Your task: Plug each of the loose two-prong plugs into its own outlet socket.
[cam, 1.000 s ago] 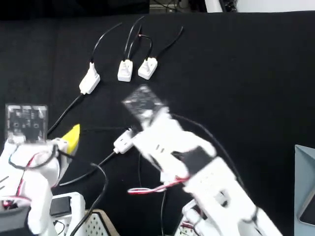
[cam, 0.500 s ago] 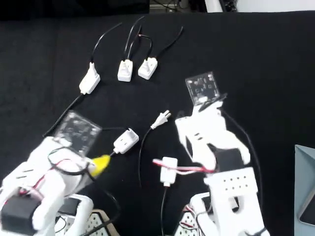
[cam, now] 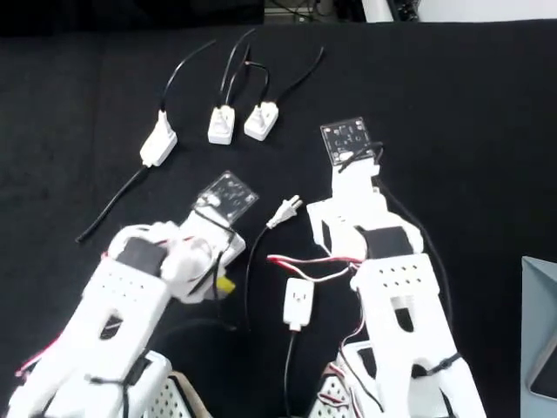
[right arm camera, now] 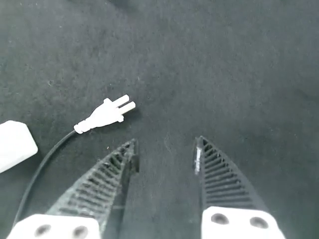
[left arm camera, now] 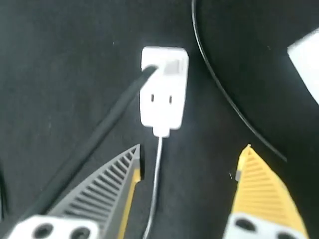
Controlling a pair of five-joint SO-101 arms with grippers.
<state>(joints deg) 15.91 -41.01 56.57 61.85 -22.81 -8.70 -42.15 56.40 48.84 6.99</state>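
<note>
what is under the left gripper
A white outlet socket lies on the black cloth below the open left gripper, two slots facing up, its black cord running back between the fingers. From above, the left arm hides the socket.

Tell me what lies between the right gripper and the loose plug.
Nothing. In the right wrist view the stretch between the open right gripper and the plug is bare black cloth. The plug lies apart from both fingers.
</note>
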